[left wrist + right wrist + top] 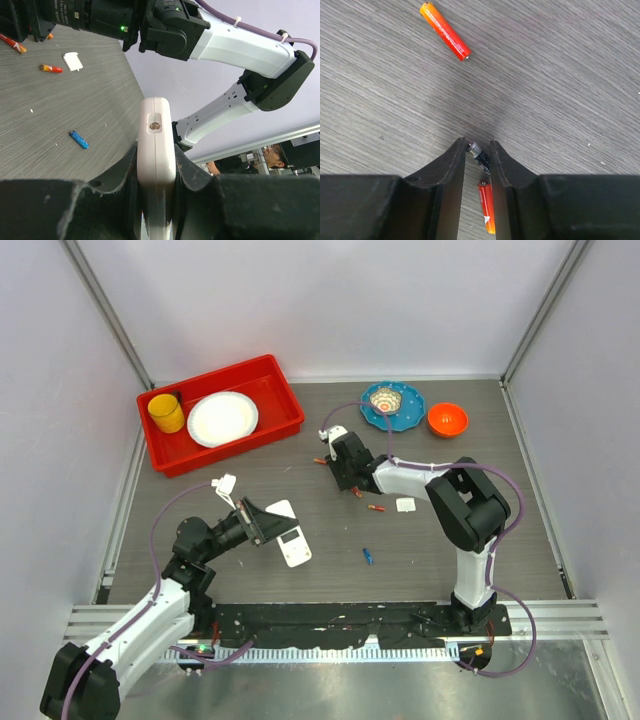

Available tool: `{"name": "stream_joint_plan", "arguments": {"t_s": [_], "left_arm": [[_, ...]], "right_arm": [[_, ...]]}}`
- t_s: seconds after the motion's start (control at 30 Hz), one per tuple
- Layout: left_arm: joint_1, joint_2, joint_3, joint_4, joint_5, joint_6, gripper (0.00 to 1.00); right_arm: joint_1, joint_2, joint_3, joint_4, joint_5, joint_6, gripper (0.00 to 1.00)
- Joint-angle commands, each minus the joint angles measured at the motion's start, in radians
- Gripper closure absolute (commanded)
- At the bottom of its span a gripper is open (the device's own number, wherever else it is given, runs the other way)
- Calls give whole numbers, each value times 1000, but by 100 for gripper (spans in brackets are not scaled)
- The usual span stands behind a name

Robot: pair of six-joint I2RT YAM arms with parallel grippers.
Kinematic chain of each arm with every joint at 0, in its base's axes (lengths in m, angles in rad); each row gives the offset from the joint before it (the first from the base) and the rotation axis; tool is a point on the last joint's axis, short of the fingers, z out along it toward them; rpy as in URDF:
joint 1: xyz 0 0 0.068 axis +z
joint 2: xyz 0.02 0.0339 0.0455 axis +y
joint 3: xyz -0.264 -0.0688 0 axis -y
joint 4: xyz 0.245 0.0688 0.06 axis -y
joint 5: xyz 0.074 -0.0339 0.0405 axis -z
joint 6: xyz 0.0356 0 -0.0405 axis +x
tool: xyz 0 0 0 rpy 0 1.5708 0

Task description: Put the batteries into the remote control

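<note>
1. The left gripper is nearest, at the near-left middle of the table. Its fingers are clamped on the remote control. From the wrist camera a narrow white edge with a small round hole faces out, and from above a dark screen shows on the upper side.
2. A blue battery lies loose on the table just beyond and to the right of the remote, well apart from both grippers.
3. Further on, a small white cover piece lies flat, with an orange-red battery just beside it on its left.
4. The right gripper reaches to mid-table with its fingers still part open around a dark battery, near its metal end. I cannot tell whether that battery is touching the table.
5. A second orange-red battery lies under the fingers, and a third orange-red battery lies apart ahead of them.
6. At the far left a red tray holds a yellow cup and a white plate.
7. At the far right a blue plate stands beside an orange bowl.
</note>
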Motion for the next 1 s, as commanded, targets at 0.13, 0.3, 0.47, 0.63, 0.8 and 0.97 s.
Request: {"name": "stream_joint_plan", "arguments": {"t_s": [0.13, 0.3, 0.47, 0.63, 0.8, 0.97], "left_arm": [[3, -11, 4, 56, -5, -9, 100], [3, -11, 1, 54, -12, -11, 100], [3, -8, -3, 56, -15, -14, 100], [3, -1, -4, 65, -12, -17, 100], [3, -3, -6, 65, -11, -17, 100], [5, -8, -7, 60, -12, -17, 100]], "right_arm": [[-38, -20, 4, -16, 34, 58, 75], [-83, -36, 3, -13, 15, 103, 81], [-91, -46, -3, -8, -19, 109, 70], [-91, -46, -8, -17, -9, 115, 64], [-91, -46, -2, -36, 22, 113, 62], [-94, -52, -3, -59, 53, 109, 65]]}}
